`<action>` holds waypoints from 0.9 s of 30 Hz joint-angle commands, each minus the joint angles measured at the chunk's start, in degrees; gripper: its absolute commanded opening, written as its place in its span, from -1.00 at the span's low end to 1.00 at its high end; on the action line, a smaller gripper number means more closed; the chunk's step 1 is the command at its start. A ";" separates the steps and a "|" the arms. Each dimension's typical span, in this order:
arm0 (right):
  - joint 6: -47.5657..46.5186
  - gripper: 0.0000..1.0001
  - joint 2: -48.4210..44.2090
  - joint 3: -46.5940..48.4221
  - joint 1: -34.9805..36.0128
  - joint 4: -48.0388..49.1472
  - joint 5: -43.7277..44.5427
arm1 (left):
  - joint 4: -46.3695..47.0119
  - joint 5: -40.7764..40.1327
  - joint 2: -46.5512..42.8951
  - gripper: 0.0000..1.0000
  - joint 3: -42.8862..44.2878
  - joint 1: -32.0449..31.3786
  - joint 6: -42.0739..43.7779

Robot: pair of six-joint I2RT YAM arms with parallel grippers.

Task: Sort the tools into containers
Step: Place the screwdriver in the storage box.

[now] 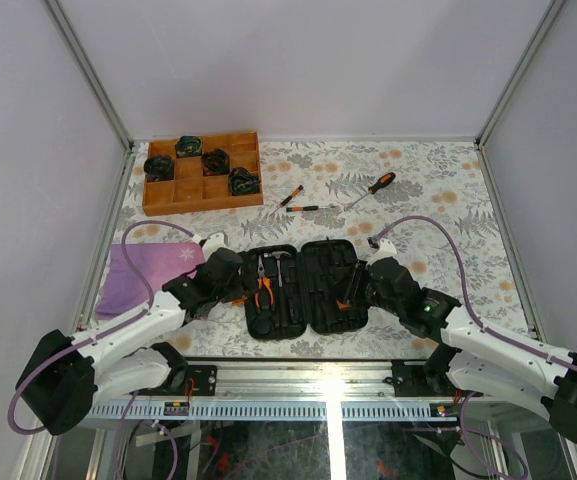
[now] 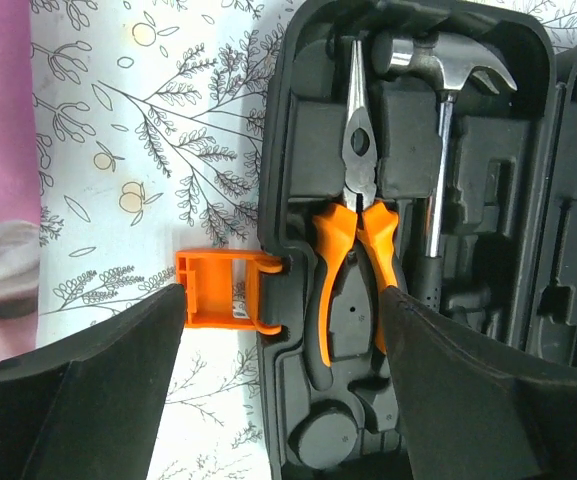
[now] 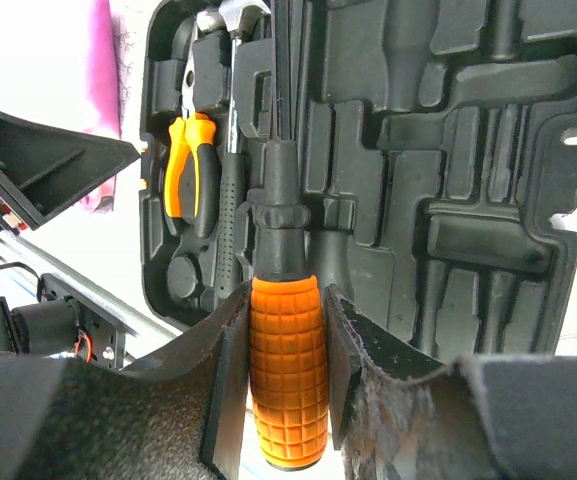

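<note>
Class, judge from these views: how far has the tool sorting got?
Done: the pliers and hammer lie in slots of the open case. In hand: the right fingers clamp an orange-handled screwdriver over the case. Left: that screwdriver's seating, plus the loose screwdrivers on the table beyond the case.
</note>
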 commanded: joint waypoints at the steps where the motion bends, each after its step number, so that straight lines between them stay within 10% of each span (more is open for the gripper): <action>1: 0.39 -1.00 0.67 1.66 0.15 3.85 -0.08 | 4.10 1.27 1.78 0.45 -0.14 2.00 2.05; 7: 0.83 -1.00 1.04 1.16 0.10 4.63 -0.64 | 5.04 3.01 4.03 0.05 -0.16 4.47 3.03; 27: 0.49 -1.00 0.10 0.78 0.13 3.84 -1.74 | 14.15 6.31 15.52 -0.28 5.40 11.33 6.52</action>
